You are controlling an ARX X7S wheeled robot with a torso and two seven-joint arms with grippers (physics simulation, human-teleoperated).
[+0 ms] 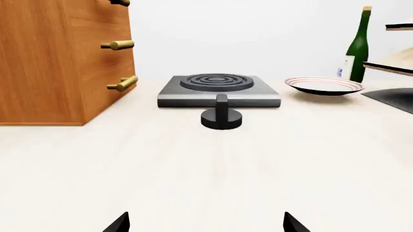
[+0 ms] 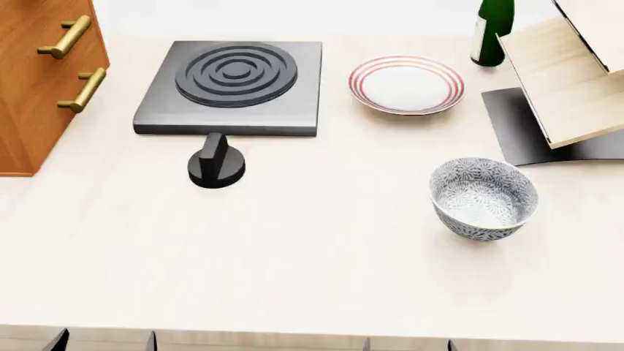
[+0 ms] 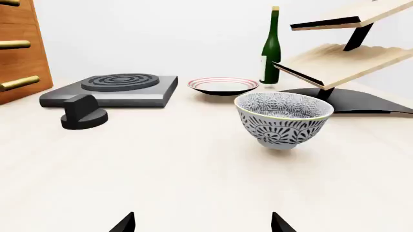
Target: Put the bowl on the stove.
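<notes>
Left gripper (image 1: 205,223) and right gripper (image 3: 202,223) both low over the table's near edge, fingertips spread wide, holding nothing

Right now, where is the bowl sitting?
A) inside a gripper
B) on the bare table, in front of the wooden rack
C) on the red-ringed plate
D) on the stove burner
B: the bowl stands on the table, apart from the stove and plate.

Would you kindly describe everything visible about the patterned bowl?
The bowl is small, deep and round, seemingly ceramic, white with a dense grey-blue floral pattern inside and out and a pale rim. It appears empty and stands upright on the table, touching nothing else. It sits right of the stove, nearer the robot than the plate, ungripped.
</notes>
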